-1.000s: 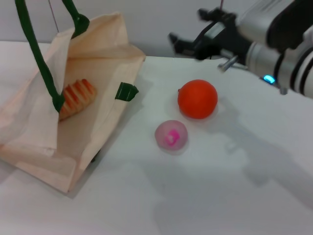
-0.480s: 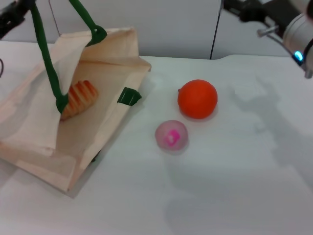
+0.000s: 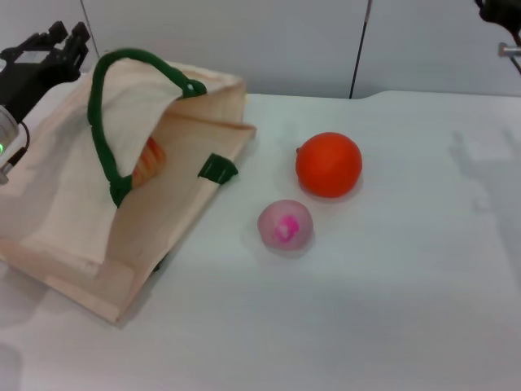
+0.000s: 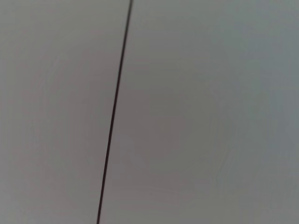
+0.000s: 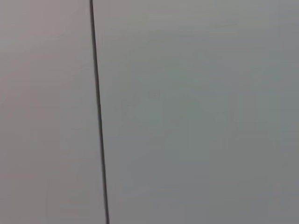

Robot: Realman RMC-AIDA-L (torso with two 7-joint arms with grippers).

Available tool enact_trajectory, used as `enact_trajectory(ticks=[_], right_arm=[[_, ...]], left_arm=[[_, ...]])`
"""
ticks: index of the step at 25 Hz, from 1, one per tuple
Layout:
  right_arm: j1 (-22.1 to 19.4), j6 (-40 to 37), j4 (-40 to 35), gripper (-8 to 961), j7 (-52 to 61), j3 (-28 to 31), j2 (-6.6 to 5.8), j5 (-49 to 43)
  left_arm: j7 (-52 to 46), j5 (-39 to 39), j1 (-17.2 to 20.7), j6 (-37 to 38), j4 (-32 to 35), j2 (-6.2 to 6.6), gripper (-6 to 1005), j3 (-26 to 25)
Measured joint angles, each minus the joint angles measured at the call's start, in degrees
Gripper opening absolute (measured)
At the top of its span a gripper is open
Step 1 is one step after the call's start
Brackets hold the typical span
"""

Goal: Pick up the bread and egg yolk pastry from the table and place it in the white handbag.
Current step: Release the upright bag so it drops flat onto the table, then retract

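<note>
The white handbag (image 3: 81, 220) lies on its side at the table's left, its green strap (image 3: 102, 122) looped loosely over its mouth. Only an orange-striped sliver of the bread (image 3: 146, 160) shows inside the mouth. The egg yolk pastry is hidden or out of view. My left gripper (image 3: 49, 49) hovers at the far left behind the bag, open, holding nothing and clear of the strap. My right gripper (image 3: 498, 11) shows only as a dark sliver at the top right corner, high above the table. Both wrist views show just a grey wall with a dark seam.
An orange sphere (image 3: 328, 164) sits mid-table, and a pink ball with a magenta spot (image 3: 285, 226) lies just in front of it. A green tag (image 3: 217, 169) sticks out from the bag's side. The white table (image 3: 391, 309) stretches to the right and front.
My left gripper has let go of the green strap and pulled back to the left; the strap has dropped and the bag's mouth has sagged. The right arm has risen almost out of view.
</note>
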Motion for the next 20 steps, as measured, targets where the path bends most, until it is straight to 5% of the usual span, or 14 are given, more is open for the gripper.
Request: enact_trajectory(ticks=[5, 10, 15, 20], right_arm=[[0.7, 11.3, 6.4, 889, 4.5, -5.9, 0.04, -1.2], [3.2, 22.1, 13.4, 888, 3.0, -10.7, 0.25, 8.9], [8.9, 22.6, 21.4, 871, 2.0, -15.1, 0.29, 18.3], [8.8, 23.5, 22.0, 842, 1.4, -16.8, 0.37, 20.7]], left_arm=[[8.6, -6.9, 0.6, -1.1, -4.4, 0.05, 367, 0.0], [14.2, -11.5, 1.4, -8.0, -8.2, -0.1, 488, 0.1], [15.5, -11.7, 1.7, -13.7, -9.4, -0.1, 640, 0.4], [17.0, -14.6, 2.5, -15.2, -10.8, -0.13, 810, 0.0]])
